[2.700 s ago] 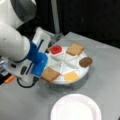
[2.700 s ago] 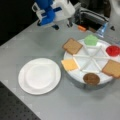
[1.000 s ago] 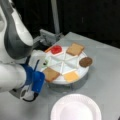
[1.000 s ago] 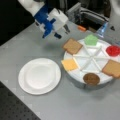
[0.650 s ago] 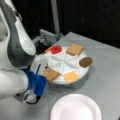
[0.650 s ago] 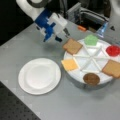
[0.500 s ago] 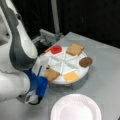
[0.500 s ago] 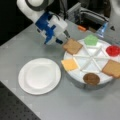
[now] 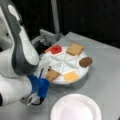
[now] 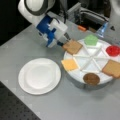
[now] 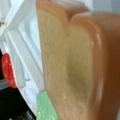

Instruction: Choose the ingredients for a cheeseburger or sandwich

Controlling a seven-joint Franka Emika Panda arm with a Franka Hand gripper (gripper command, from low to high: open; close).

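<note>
Arm [image 9: 17, 57]: glossy white rounded shells with dark grey joint bands. Wrist section [image 10: 46, 28]: blue housing. A white block adjoins it.

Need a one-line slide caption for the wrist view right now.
Tan-brown bread slice fills the wrist view, white segmented tray, red tomato disc and green lettuce piece at its left; gripper not visible.

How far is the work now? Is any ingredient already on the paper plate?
No piece has been moved: the paper plate is bare. In hand: the claw is at the nearer bread slice in the segmented tray. Left in the tray: that slice, the second bread slice, lettuce, tomato, cheese and patty.
</note>
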